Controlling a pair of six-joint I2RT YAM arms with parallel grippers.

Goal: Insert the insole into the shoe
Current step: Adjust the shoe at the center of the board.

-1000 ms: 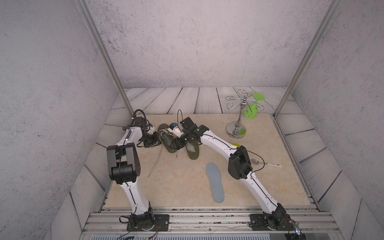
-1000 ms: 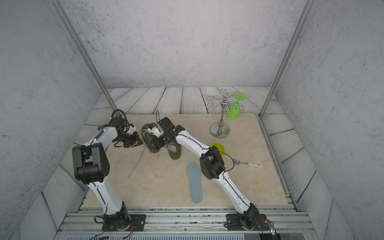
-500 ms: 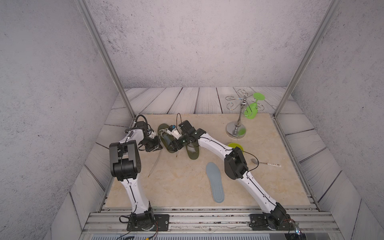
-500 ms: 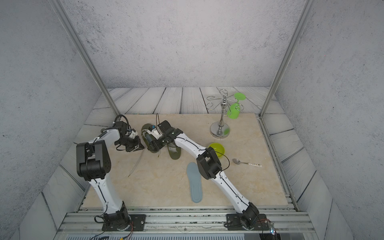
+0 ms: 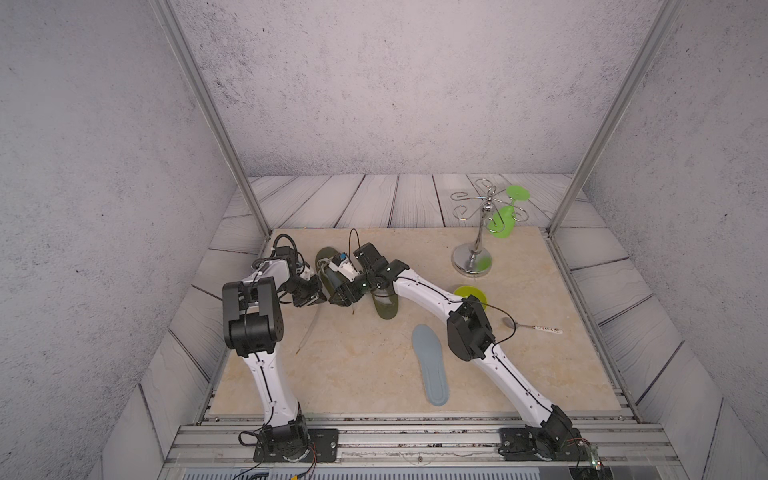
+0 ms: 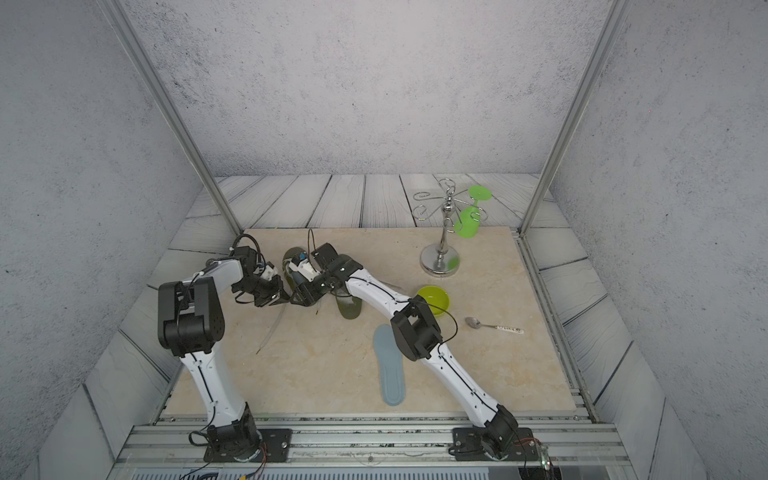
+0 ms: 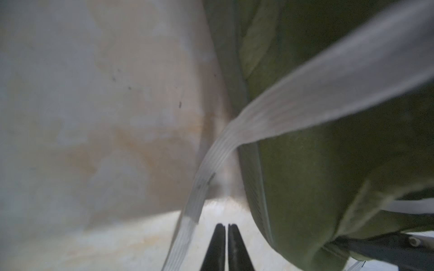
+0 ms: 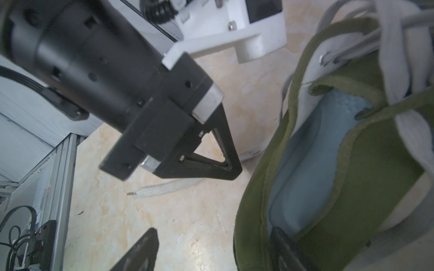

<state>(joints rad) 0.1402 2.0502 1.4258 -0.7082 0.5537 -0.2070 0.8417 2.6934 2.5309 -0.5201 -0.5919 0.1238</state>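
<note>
The left gripper [image 7: 226, 228] has its black jaws pressed together, with nothing visible between them. Its tip hangs low over the beige marble-patterned tabletop [image 7: 94, 117], just beside an olive-green suede lace-up shoe [image 7: 305, 187]. A flat white ribbed shoelace [image 7: 305, 93] trails down past the tip.

The right gripper [image 5: 338, 297] meets it almost tip to tip, jaws spread wide. One finger [image 8: 285, 246] sits at the shoe's collar. The other finger [image 8: 141, 248] is out over the tabletop, clear of the suede.

Inside this shoe lies a pale blue foam insole [image 8: 312, 169], with a finely textured top and edges tucked under the collar. A second olive-green shoe [image 5: 384, 305] lies just behind the right gripper, under its forearm. A grey-blue foot-shaped foam insole [image 5: 430, 365] lies flat on the tabletop, well apart from both grippers and beside the right arm's elbow.
</note>
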